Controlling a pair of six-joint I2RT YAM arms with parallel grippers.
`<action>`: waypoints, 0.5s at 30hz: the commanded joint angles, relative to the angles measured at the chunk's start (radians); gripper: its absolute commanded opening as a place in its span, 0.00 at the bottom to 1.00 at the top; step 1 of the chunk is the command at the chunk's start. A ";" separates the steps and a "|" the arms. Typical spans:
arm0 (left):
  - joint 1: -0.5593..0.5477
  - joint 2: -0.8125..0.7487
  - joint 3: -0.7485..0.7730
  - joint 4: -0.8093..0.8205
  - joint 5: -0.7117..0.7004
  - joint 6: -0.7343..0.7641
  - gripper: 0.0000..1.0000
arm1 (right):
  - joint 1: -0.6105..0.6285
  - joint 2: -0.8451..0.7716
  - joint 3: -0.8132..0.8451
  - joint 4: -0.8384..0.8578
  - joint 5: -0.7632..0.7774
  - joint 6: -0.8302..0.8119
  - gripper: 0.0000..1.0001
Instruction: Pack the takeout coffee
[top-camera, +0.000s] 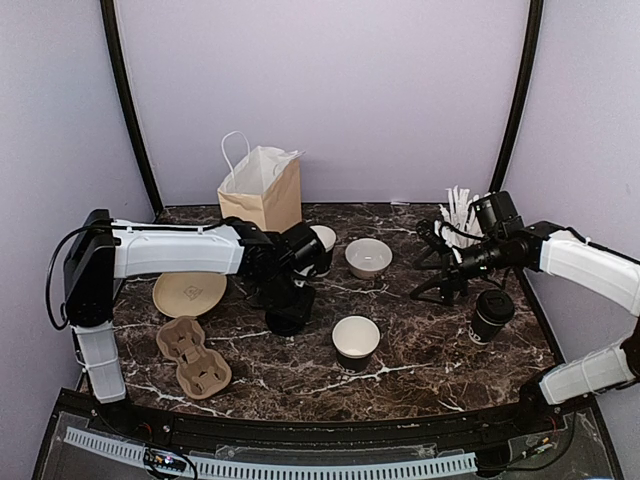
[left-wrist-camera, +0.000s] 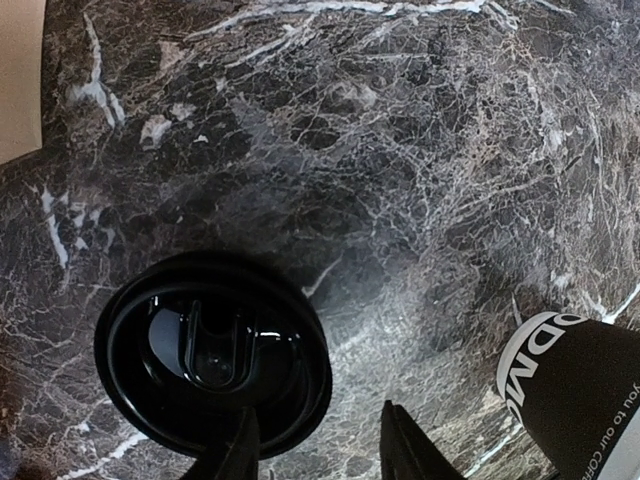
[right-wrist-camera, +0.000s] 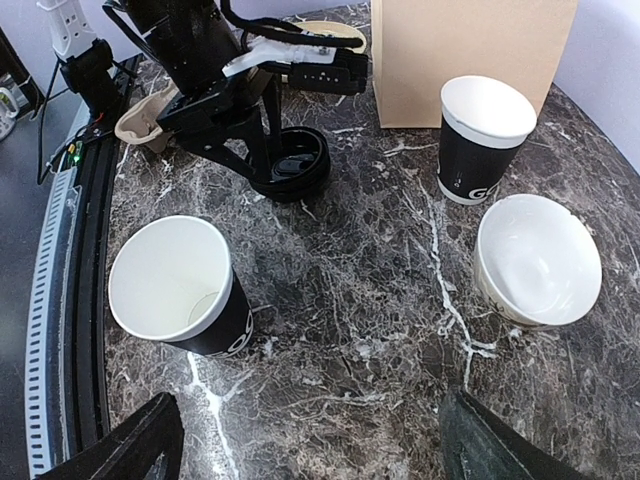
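Hovering low over a loose black dome lid (left-wrist-camera: 212, 365) that lies on the dark marble counter (top-camera: 420, 375), the left hand (left-wrist-camera: 318, 425) has its fingers partly spread. 1 finger sits above the lid's rim and the other just outside it, and they are not clamped on anything. The lid lies left of centre, nearer than the brown paper bag (top-camera: 262, 190), which stands upright at the far edge.

3 black coffee cups stand on the counter. The far open cup (top-camera: 322, 248) is just right of the bag, close beside the left arm's wrist, with its white inside showing. The near open cup (top-camera: 356, 342) stands at centre, right of the lid and apart from it. The lidded cup (top-camera: 490, 315) stands upright on the right side.

The right hand (right-wrist-camera: 305, 400) hangs above the counter on the right, its fingers spread wide with nothing between them. It is between the lidded cup and a white cup of wrapped straws (top-camera: 458, 215) at the far right. A low white bowl (top-camera: 368, 257) sits just right of the far open cup. On the left lie a tan round dish (top-camera: 189, 293) and, nearer, a pulp cup carrier (top-camera: 195, 357).
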 joint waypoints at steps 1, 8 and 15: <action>-0.005 0.028 0.040 0.011 0.013 -0.016 0.43 | 0.000 -0.025 -0.009 0.019 -0.003 -0.006 0.89; -0.005 0.071 0.062 -0.006 -0.017 -0.024 0.37 | -0.001 -0.026 -0.014 0.019 -0.005 -0.008 0.89; -0.006 0.105 0.089 -0.037 -0.026 -0.009 0.27 | 0.000 -0.026 -0.014 0.019 0.000 -0.009 0.89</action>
